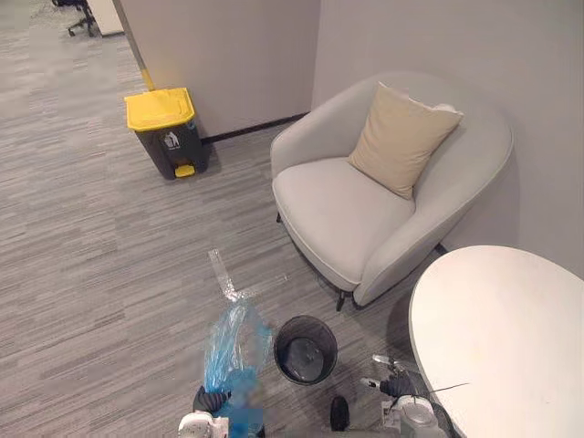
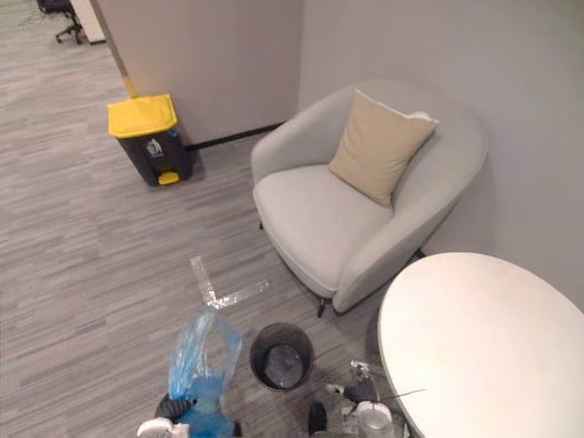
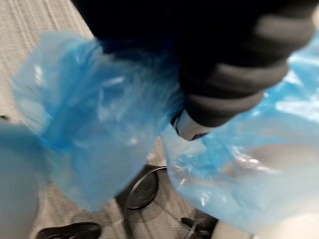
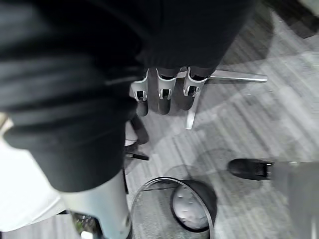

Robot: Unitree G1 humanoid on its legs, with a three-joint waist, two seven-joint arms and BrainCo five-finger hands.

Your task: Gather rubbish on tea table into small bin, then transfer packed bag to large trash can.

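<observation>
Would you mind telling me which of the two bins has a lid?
The large dark bin by the wall, closed with a yellow lid; the small black mesh bin stands open.

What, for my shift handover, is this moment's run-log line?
left hand: shut on blue bag | right hand: open | small bin: empty | large trash can: lid closed
</observation>
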